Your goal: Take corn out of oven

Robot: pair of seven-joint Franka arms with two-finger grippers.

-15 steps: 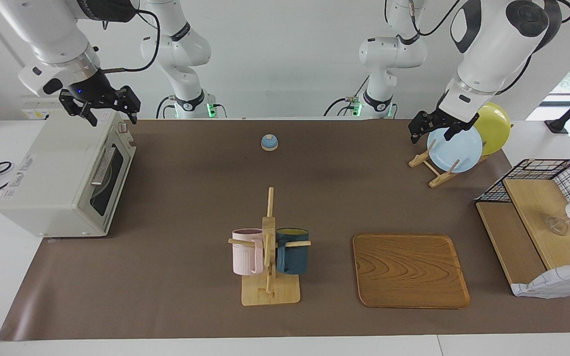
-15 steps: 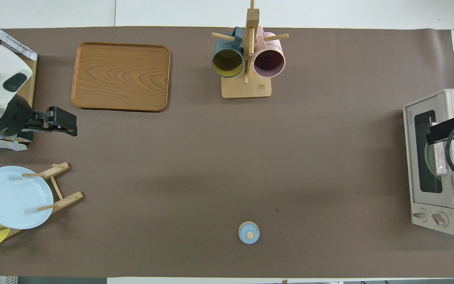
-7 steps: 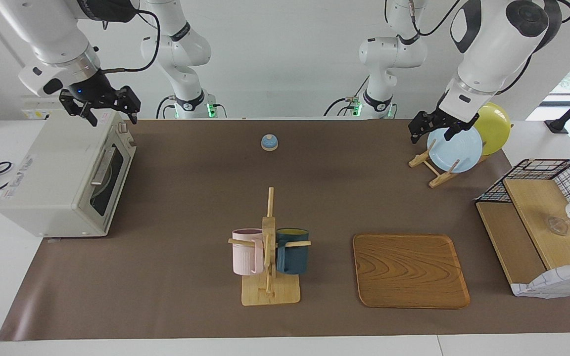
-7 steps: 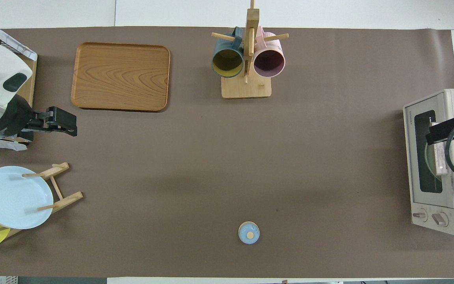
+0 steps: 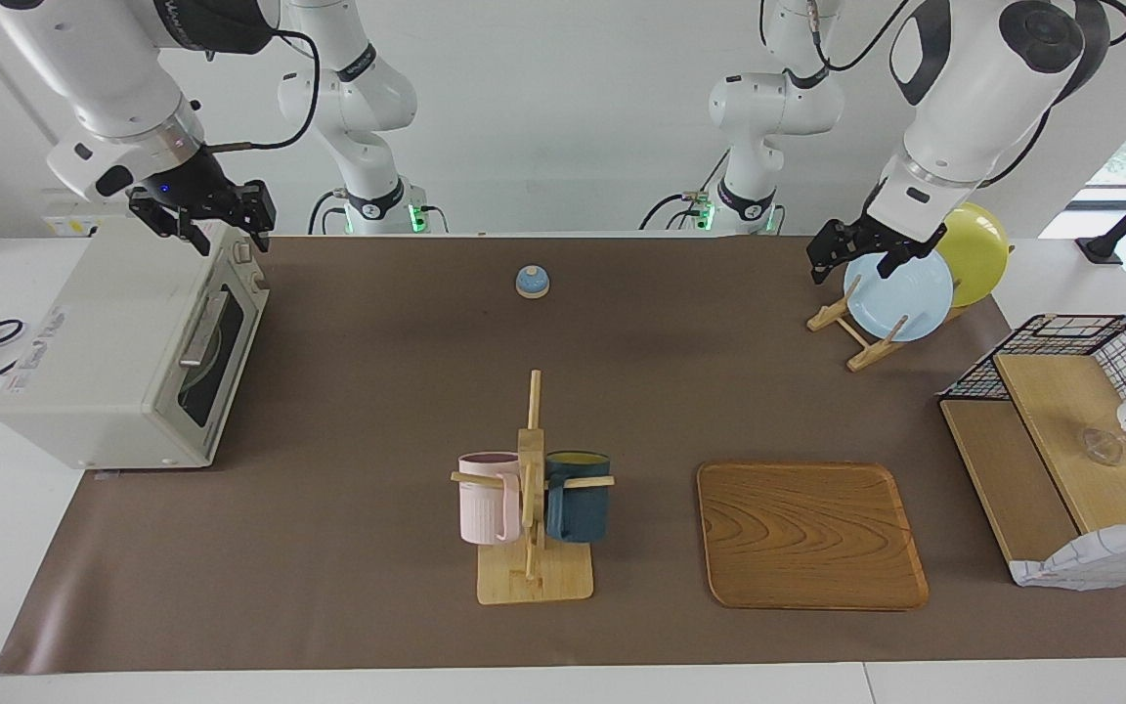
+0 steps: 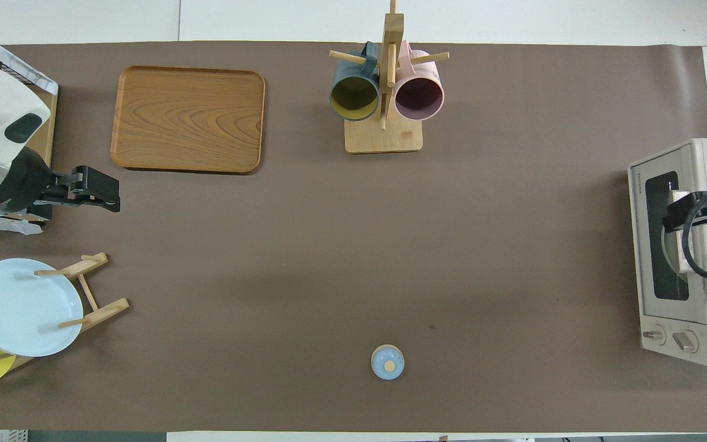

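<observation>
The off-white oven stands at the right arm's end of the table. Its dark glass door is closed and its bar handle faces the table's middle. The corn is hidden; only a pale round shape shows through the glass. My right gripper hovers over the top edge of the oven, above the door, fingers apart and holding nothing. At the other end my left gripper waits open over the plate rack.
A mug rack with a pink and a dark blue mug stands mid-table, a wooden tray beside it. A small blue knobbed lid lies near the robots. Blue plate and yellow plate stand on a rack; a wire basket is at that end.
The right gripper has sunk slightly over the oven, and its fingers have drawn closer together. The left arm has not moved.
</observation>
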